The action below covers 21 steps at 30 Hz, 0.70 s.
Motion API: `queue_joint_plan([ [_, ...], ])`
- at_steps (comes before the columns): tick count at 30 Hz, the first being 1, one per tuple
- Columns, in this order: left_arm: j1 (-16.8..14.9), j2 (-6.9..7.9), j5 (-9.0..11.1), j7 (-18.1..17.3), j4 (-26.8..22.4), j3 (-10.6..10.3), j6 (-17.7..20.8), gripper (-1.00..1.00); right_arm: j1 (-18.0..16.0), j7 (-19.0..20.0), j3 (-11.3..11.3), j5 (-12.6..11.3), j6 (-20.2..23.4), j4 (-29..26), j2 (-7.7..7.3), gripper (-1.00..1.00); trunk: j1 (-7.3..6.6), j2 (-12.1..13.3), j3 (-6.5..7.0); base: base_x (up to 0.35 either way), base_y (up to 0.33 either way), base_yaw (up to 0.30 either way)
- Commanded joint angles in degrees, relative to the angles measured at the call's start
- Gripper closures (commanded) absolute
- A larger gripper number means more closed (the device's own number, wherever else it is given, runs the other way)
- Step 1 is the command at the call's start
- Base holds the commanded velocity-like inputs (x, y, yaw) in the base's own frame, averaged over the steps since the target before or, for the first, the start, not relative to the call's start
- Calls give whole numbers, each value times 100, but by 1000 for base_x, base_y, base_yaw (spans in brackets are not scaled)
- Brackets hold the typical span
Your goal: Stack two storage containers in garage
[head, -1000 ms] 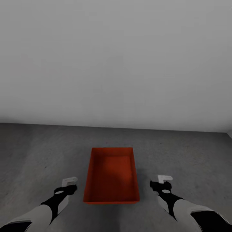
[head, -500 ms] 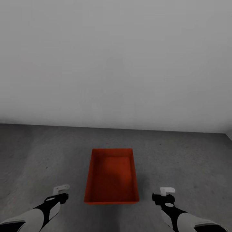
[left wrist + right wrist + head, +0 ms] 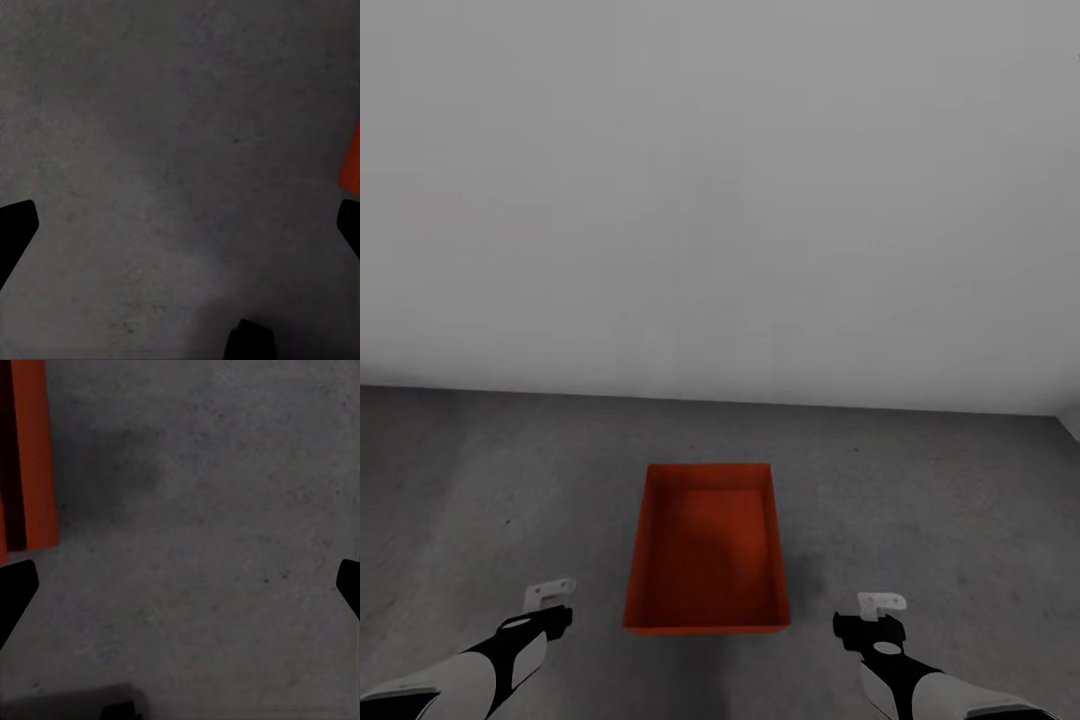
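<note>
Two stacked bins sit on the floor (image 3: pixel 480 480) between both spread, empty jaws, left (image 3: pixel 549 602) and right (image 3: pixel 878 616), and careless stacking could knock them askew.

A dark grey, faintly mottled concrete floor (image 3: pixel 920 500) stretches to the foot of a plain pale grey wall (image 3: pixel 720 200). One orange-red, open-top storage container (image 3: pixel 707 545) sits on top of a second one on the floor, its long sides running away from the camera toward the wall. A soft shadow falls on the concrete along the bin's right side. In the wrist views the same speckled grey surface spreads beneath, with the bin's edge at the margin.
</note>
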Motion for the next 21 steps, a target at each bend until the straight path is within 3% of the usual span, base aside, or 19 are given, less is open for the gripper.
queue_joint_plan([
  [1, -2, -1, 40, 0, 5, 27, -25, -100, -7, -7, 47, -40, -28, 19, 2, -100, -22, 39, 15, 0, 0, 0],
  [5, 1, -5, 40, 0, 5, 27, -28, -100, -6, 0, 47, -38, -16, 19, 7, -100, -110, 199, 87, 0, 0, 0],
  [21, 2, -39, 40, 18, 5, 27, -53, -100, -2, 7, 47, -37, -11, 20, 30, -100, -110, 199, 87, 0, 0, 0],
])
